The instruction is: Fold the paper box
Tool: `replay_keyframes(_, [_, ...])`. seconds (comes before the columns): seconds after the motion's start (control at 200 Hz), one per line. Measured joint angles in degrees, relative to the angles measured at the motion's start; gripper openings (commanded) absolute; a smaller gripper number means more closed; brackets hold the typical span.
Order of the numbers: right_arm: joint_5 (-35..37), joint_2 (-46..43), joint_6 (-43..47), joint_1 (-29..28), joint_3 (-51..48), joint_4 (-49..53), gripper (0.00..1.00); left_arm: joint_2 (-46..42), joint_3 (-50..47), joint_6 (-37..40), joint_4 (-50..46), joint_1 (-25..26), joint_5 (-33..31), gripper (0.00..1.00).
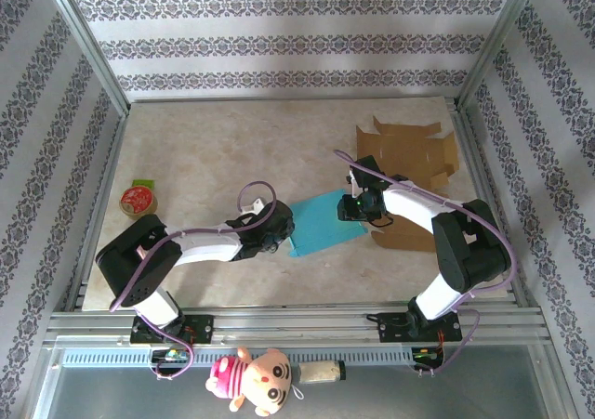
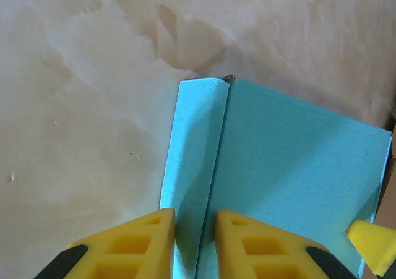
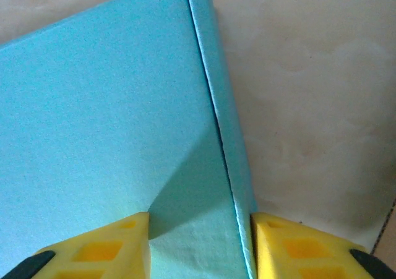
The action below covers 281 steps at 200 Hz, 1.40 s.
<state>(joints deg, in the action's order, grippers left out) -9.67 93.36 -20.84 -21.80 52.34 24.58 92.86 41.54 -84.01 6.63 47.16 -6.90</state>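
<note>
- A red round object (image 1: 138,199) lies at the table's (image 1: 232,131) far-left edge, with a green piece just behind it, well apart from the arms.
- A pink and yellow plush toy (image 1: 253,380) lies on the near rail, in front of the arm bases.
- The left gripper (image 1: 282,229) reaches in from the left to the near-left edge of the paper box (image 1: 325,222). In the left wrist view its yellow fingers (image 2: 154,242) stand close together on either side of the box's raised left wall, not pinching it.
- The paper box, light blue, sits near the middle of the table between the two grippers, with its broad panel flat.
- The right gripper (image 1: 356,209) meets the box's far-right edge. In the right wrist view its fingers (image 3: 291,248) stand apart; the right one is just outside the folded-up right wall, and the blue panel (image 3: 93,118) lies between them.
- Flat brown cardboard (image 1: 409,150) lies at the far right, and more shows under the right arm.
</note>
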Motion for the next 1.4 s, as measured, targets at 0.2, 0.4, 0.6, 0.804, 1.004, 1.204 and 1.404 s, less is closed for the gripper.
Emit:
replay_keyframes(0.2, [-7.1, 2.34, -0.31, 2.95, 0.68, -4.33, 0.34, -2.1, -0.33, 2.73, -0.22, -1.73, 0.24, 0.47])
replay_keyframes(0.4, [-18.25, 4.17, -2.71, 8.22, -1.42, -10.4, 0.31, -15.45, -0.31, 8.76, -2.62, -5.53, -1.07, 0.64])
replay_keyframes(0.6, [-24.79, 5.75, -4.66, 11.02, -2.29, -14.27, 0.2, -20.92, -0.31, 13.03, -5.46, -16.06, 3.91, 0.69])
replay_keyframes(0.804, [-27.96, 6.23, -5.9, 12.44, -3.32, -16.76, 0.18, -13.51, -1.64, 15.3, -4.26, -19.52, 15.21, 0.71])
replay_keyframes(1.004, [-31.82, 7.26, -6.71, 14.49, -4.42, -19.71, 0.13, -5.88, -2.19, 16.63, 3.23, -19.96, 24.44, 0.76])
replay_keyframes(1.204, [-34.53, 8.28, -7.87, 15.54, -5.01, -22.01, 0.12, 6.08, -2.01, 15.61, 20.72, -21.75, 31.91, 0.8])
replay_keyframes(1.404, [-35.41, 8.55, -8.83, 16.09, -5.11, -22.58, 0.12, 10.32, -0.5, 13.53, 28.57, -22.05, 34.01, 0.8])
